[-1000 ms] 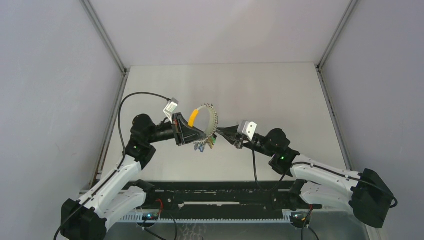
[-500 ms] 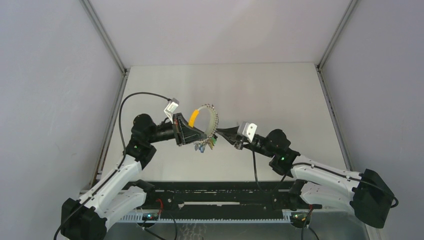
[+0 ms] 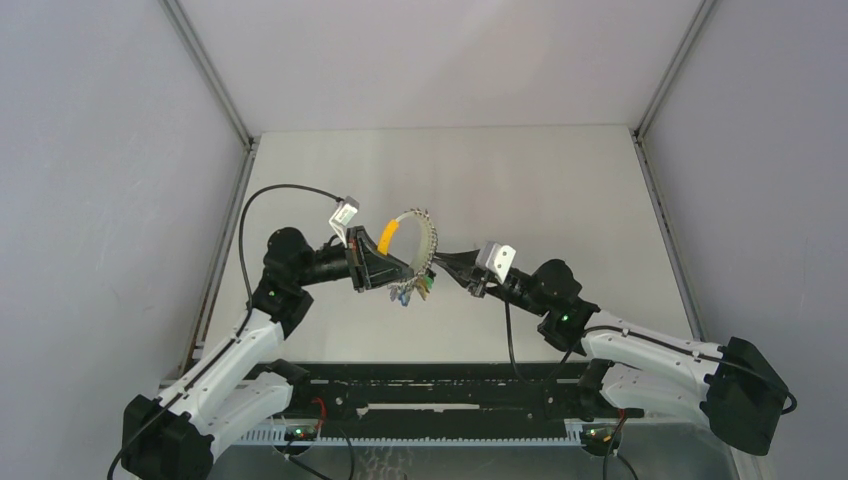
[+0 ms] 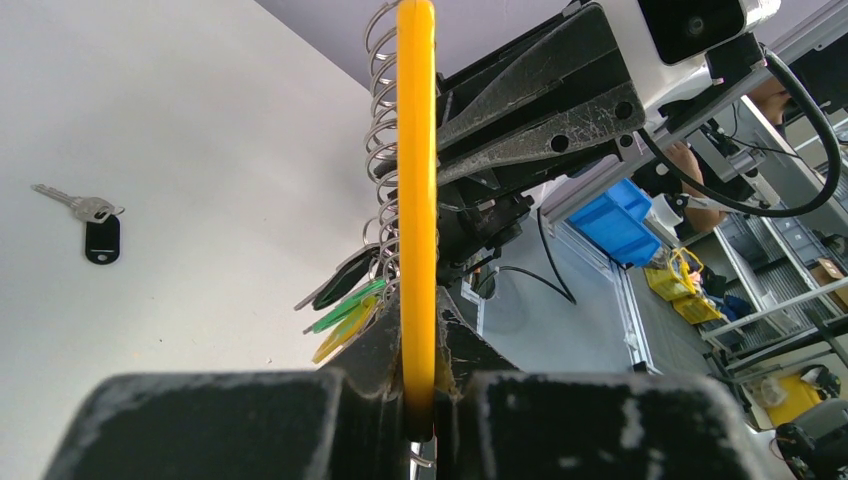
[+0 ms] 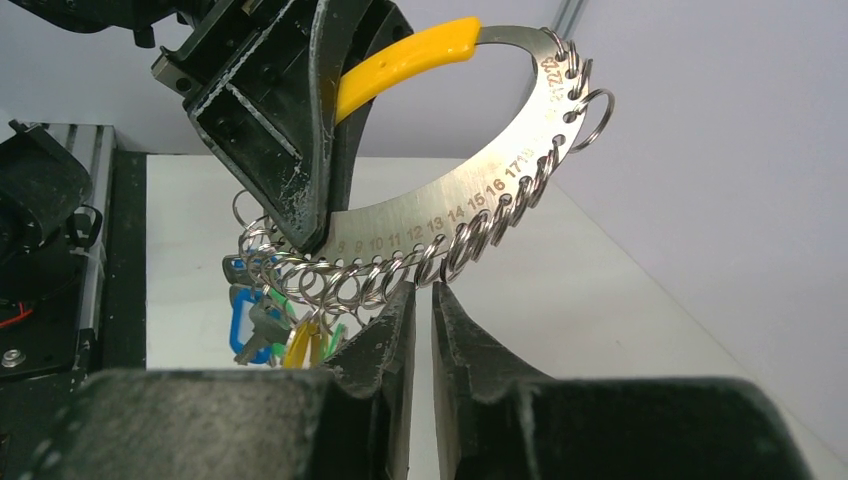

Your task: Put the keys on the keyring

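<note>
We see the keyring [image 3: 420,237] held up over the middle of the worktop [image 3: 540,180], between the 2 arms. It is a curved silvery plate with a yellow band and engraved numbers along its edge.

The left end effector [image 3: 392,268] comes in from 9 o'clock. Its jaws are closed tight on the yellow band, which its wrist camera shows edge-on and upright between the fingers [image 4: 375,370].

A row of small wire rings [image 5: 470,240] is threaded through holes along the plate's outer edge. A bunch of blue, green and yellow tags [image 5: 262,330] hangs at the plate's 6 o'clock end, just beside the left jaws.

The right end effector [image 3: 437,263] reaches in from 3 o'clock. In its own camera its fingers [image 5: 395,330] stand almost together, with only a narrow slit between them. Their tips are right up against the row of wire rings near the middle of the plate. We cannot tell whether they pinch 1 of those rings or only touch it.

The key [image 4: 100,240], all silver with a black tag attached, lies flat and alone on the worktop. In the left wrist view it sits toward 9 o'clock, well apart from the keyring and both end effectors.
</note>
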You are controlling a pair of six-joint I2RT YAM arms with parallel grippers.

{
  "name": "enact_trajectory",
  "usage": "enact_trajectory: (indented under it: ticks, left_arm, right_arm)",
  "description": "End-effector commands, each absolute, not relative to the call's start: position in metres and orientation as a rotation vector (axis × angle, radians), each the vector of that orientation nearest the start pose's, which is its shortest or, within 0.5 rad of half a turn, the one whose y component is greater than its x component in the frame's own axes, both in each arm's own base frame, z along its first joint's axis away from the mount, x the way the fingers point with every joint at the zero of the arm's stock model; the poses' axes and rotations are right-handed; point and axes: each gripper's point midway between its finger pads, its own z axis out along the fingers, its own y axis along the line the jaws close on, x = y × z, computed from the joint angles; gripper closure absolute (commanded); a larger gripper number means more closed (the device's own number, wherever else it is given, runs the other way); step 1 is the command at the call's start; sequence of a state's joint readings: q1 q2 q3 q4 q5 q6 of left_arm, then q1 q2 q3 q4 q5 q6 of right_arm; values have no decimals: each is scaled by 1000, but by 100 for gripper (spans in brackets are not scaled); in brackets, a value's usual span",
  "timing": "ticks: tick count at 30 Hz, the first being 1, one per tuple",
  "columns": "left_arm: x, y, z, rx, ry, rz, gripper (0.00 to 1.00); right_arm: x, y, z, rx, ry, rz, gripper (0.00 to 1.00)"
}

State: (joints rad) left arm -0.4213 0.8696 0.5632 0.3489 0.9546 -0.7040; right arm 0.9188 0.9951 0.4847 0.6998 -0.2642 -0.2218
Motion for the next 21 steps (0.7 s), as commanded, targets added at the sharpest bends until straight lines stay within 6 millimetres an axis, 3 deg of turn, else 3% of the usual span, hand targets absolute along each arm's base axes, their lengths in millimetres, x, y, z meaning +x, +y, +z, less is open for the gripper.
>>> enact_trajectory:
  ticks: [1, 9, 21]
  left_arm:
    - [166, -251, 294, 679, 1583, -1550, 100]
    - [167, -250, 294, 672, 1587, -1545, 100]
    - [170, -249, 296, 642, 1585, -1521, 100]
  right_arm:
    - [196, 314, 294, -893, 1028, 758, 89]
    - [193, 316, 293, -908, 1024, 771, 81]
    - [190, 318, 292, -915, 1024, 785, 80]
